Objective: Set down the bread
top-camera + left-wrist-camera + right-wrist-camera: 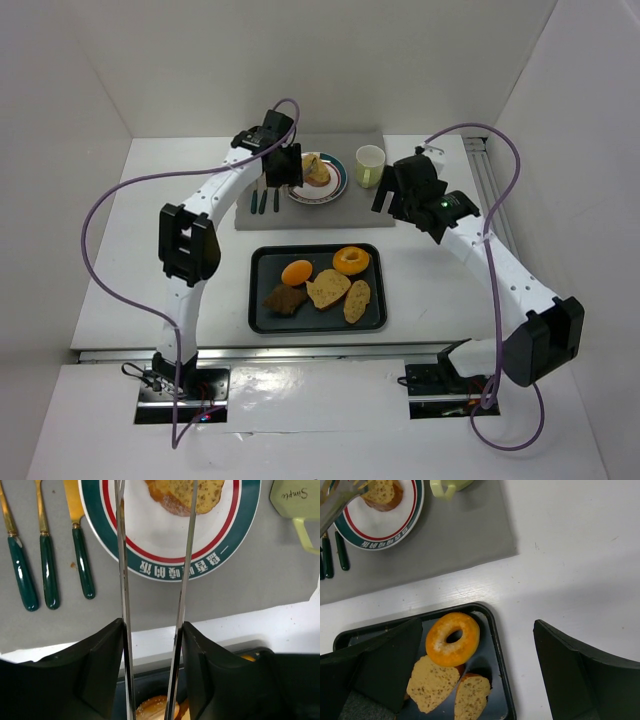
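Observation:
One bread slice [318, 170] lies on the red-and-green rimmed plate [325, 192], also seen in the left wrist view [185, 495]. Two more bread slices [327, 288] [357, 300] lie in the black tray [262, 300]. My left gripper [285, 165] is half open around metal tongs [122, 580], whose arms straddle the slice on the plate [165, 555]; I cannot tell whether they pinch it. My right gripper [398, 190] is open and empty, hovering just beyond the tray's far right corner [477, 625].
The tray also holds a ring doughnut [351, 260], an orange bun [297, 272] and a dark jagged chunk [285, 299]. A pale green cup [370, 165] and green-handled cutlery [265, 200] sit on the grey mat [360, 205] beside the plate.

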Motion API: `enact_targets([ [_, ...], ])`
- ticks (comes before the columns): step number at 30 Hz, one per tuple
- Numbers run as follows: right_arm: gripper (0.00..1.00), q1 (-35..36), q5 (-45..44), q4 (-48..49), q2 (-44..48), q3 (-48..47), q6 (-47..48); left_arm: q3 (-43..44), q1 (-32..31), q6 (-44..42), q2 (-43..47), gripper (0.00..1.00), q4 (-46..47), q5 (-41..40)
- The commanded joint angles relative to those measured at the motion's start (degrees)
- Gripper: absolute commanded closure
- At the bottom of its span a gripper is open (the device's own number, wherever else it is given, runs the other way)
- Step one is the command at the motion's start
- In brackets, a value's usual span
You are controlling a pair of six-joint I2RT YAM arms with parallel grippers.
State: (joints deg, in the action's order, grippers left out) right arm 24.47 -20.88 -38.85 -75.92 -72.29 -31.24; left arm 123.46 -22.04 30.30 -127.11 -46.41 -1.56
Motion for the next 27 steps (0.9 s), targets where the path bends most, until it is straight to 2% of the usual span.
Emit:
enact_targets([
  [1,0.01,-0.39,-0.12,-1.05,0.07,-0.66,-0.48,-0.85,-0.28,-1.83,7.56,0.4,1.15,1.04],
  [7,0.01,-0.39,0.41,-0.52,0.07,-0.66,-0.48,-5.59,-2.03,-2.88,16.35,0.43,1.15,-3.44],
  [10,0.01,-0.39,0.41,-0.52,0.6,-0.66,-0.48,-10.5,-3.44,-3.93,23.2,0.45,-0.08,-5.03],
  [12,0.01,0.14,0.41,-0.52,1.21,-0.66,-0.48,-16.74,-4.92,-4.55,27.42,0.45,-0.7,-5.56],
  [13,0.01,0.14,0.41,-1.05,1.74,-0.66,-0.48,-19.2,-5.64,-5.42,32.05,0.47,-0.7,-5.56],
  [16,0.01,0.67,-0.64,-1.05,2.96,-0.14,-0.48,-29.13,-9.5,-7.79,40.32,0.47,-1.22,-0.75],
  [21,0.01,0.67,-1.18,-2.8,3.59,-0.13,-0.48,-42.22,-17.39,-10.7,48.25,0.48,-3.33,7.62],
  [27,0.01,0.67,-1.18,-3.34,4.2,0.4,-0.48,-46.64,-27.43,-7.73,50.47,0.48,-4.12,11.84],
])
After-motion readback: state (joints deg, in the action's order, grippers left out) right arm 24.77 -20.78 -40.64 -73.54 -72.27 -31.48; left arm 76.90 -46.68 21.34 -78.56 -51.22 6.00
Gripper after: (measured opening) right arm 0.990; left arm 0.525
